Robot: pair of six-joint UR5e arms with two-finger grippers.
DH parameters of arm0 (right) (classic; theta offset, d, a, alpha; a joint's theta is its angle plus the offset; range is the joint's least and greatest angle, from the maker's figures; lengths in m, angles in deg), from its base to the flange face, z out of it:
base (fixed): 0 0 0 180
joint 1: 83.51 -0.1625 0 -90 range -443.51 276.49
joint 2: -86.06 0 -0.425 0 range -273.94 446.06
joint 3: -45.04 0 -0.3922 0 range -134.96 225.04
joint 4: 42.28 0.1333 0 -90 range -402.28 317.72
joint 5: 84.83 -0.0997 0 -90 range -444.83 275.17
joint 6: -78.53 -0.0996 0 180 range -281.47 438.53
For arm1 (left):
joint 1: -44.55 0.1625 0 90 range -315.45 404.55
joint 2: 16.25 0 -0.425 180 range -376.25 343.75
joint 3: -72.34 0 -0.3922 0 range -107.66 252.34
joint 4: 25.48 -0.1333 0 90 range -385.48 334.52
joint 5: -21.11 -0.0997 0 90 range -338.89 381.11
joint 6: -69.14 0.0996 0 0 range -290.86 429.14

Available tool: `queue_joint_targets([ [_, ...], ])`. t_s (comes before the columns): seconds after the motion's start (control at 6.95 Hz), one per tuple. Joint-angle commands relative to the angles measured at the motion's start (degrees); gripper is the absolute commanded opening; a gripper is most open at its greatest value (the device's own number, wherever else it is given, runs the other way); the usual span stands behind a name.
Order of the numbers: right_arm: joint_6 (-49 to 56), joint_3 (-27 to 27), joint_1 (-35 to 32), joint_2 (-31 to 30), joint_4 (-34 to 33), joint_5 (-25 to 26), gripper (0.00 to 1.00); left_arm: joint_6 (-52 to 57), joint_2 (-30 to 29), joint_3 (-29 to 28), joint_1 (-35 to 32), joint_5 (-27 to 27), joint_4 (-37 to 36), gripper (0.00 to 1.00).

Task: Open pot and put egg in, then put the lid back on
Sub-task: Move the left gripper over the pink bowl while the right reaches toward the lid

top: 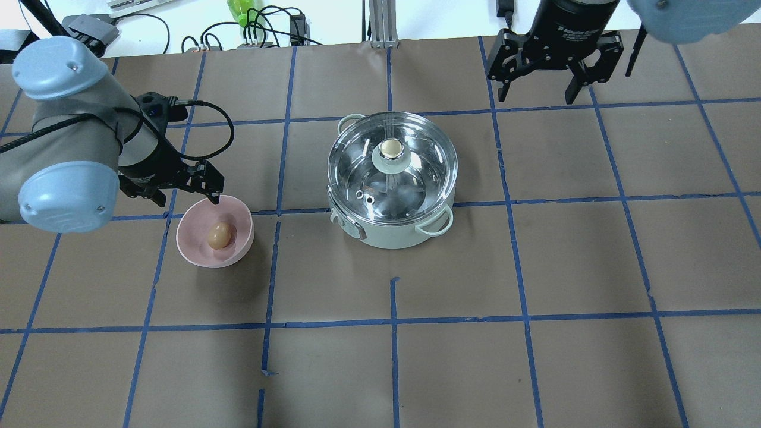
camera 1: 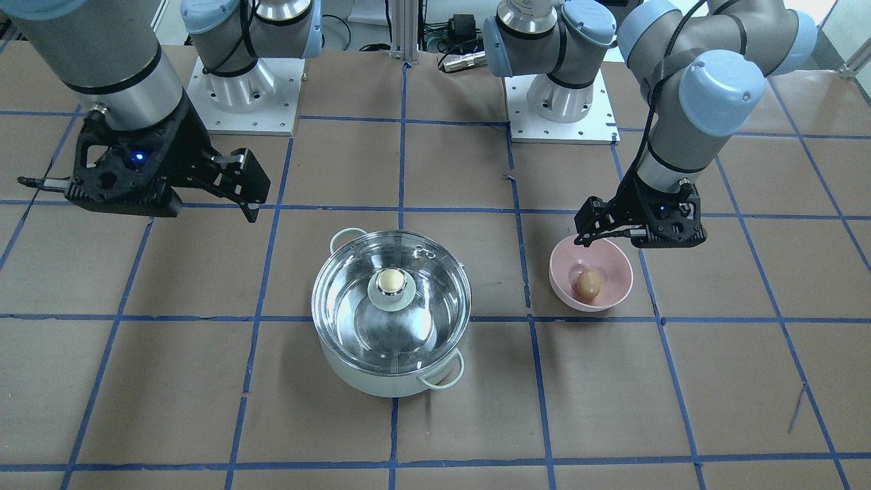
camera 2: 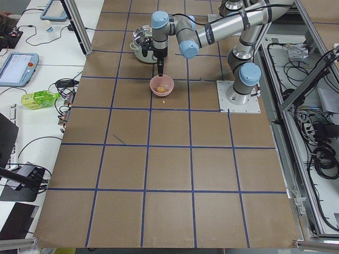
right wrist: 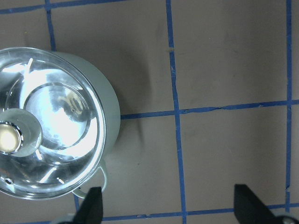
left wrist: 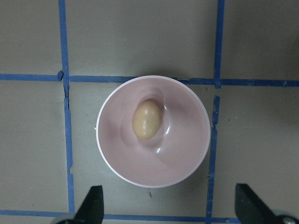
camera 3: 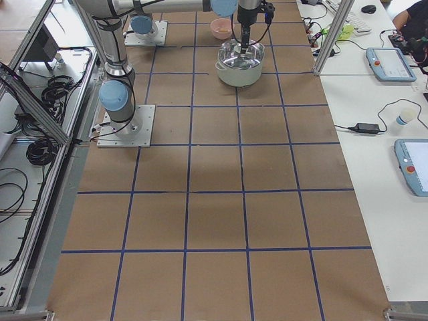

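Observation:
The pale mint-green pot (top: 392, 235) stands at the table's middle. The clear glass lid (top: 422, 166) with its beige knob (top: 390, 148) is on it. The tan egg (top: 219, 235) lies in a pink bowl (top: 196, 238) on the robot's left side. My left gripper (top: 187, 199) is open and empty, well above the bowl's near rim; the left wrist view shows the egg (left wrist: 147, 120) below and ahead of its fingertips (left wrist: 93, 203). My right gripper (top: 538, 92) is open and empty, high beyond the pot on its right side; its wrist view shows the lid (right wrist: 56, 135) at the left edge.
The table is covered in brown paper with a blue tape grid (top: 392, 321). The two arm bases (camera 1: 245, 88) stand at the robot's edge. Cables and devices (top: 255, 32) lie past the far edge. In the front-facing view the pot (camera 1: 381, 378) has bare paper around it.

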Motion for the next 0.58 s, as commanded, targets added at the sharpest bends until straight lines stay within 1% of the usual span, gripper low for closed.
queue_joint_targets([
  [0.0,-11.6,-2.1,-7.7,6.9,-8.6,-0.1,1.00,3.0,-1.2,2.7,0.2,0.1,-5.2,0.98],
  [0.14,-15.2,-2.2,-11.6,8.9,-10.7,0.4,1.00,4.5,-1.4,5.2,0.8,0.1,-8.8,0.98],
  [0.29,-16.2,-2.1,-13.3,9.9,-12.1,0.0,1.00,4.8,-2.2,8.4,2.5,2.6,-13.4,0.98],
  [0.43,-17.2,-2.1,-13.9,11.0,-13.8,-0.1,1.00,8.4,-2.5,9.4,2.9,3.4,-14.4,0.98],
])
